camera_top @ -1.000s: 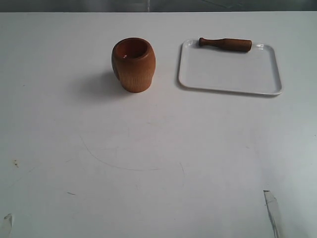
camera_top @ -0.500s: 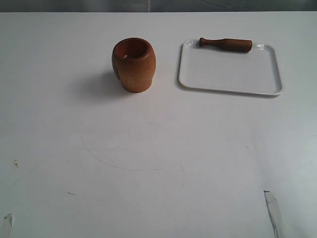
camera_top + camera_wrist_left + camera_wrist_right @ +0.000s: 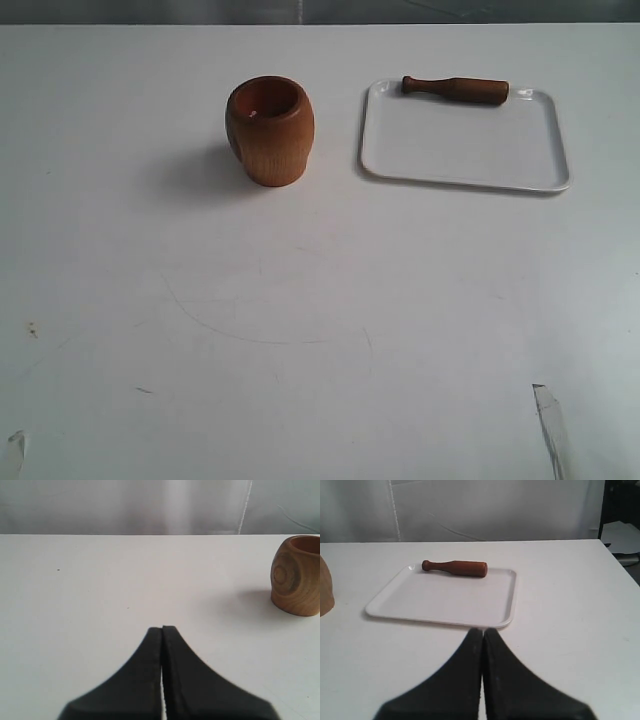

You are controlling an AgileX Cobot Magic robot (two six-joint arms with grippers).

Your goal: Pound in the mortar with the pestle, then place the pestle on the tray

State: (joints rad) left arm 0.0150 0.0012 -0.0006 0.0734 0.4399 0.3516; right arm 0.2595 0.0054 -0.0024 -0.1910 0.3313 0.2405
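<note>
The orange-brown mortar (image 3: 269, 130) stands upright on the white table, left of the white tray (image 3: 460, 160); its side also shows in the left wrist view (image 3: 298, 576). The dark brown pestle (image 3: 455, 89) lies along the tray's far rim, knob end toward the mortar. The right wrist view shows the pestle (image 3: 455, 568) resting on the tray (image 3: 440, 602). My left gripper (image 3: 162, 628) is shut and empty, well above the table, well short of the mortar. My right gripper (image 3: 483, 630) is shut and empty, well above the table, well short of the tray's near rim.
The white table (image 3: 300, 300) carries faint scuff marks in its middle. A pale mark (image 3: 548, 420) shows at the bottom right edge of the exterior view and another (image 3: 12, 447) at the bottom left. A grey curtain hangs behind the table.
</note>
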